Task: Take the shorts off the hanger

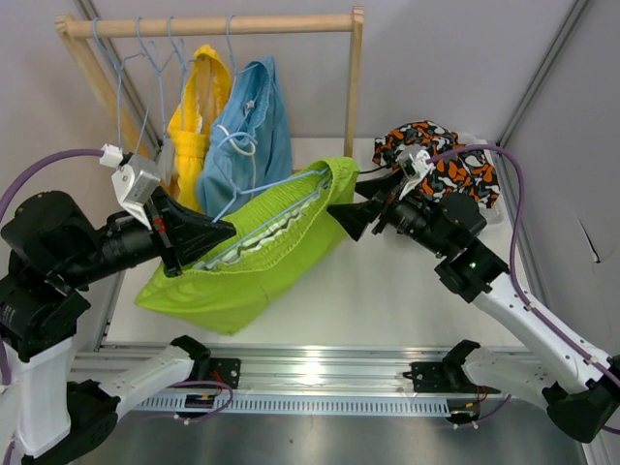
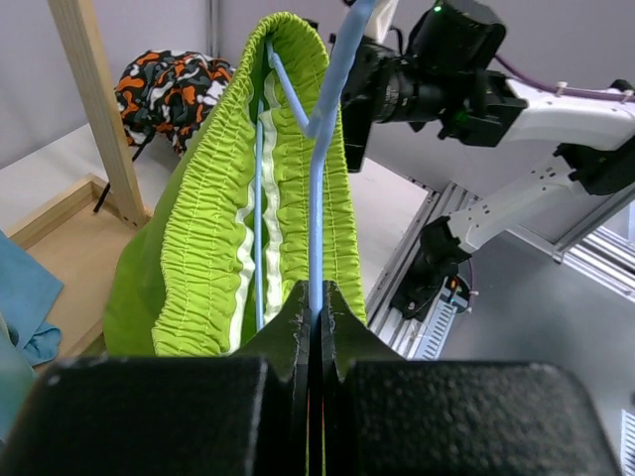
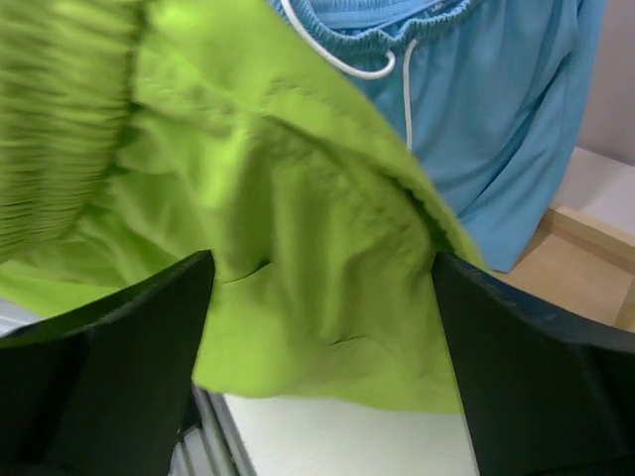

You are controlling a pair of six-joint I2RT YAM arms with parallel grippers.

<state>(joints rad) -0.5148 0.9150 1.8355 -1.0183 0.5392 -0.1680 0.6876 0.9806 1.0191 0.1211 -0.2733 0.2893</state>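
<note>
We clench the hanger (image 2: pixel 316 198) in the left gripper (image 2: pixel 316 307); the right gripper (image 3: pixel 322 268), jaws released, should next grasp the green shorts (image 1: pixel 262 262) and pull them free.

Top camera high, looking down — wrist cameras close; all share lime shorts (image 1: pixel 262 254).

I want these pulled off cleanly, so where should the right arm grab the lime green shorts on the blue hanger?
Take the gathered waistband at its end nearest the right gripper, coming from the right, open jaws straddling the rim. The left gripper pinches the blue hanger at the far end, so a rightward pull would likely slide the lime green shorts off.
</note>
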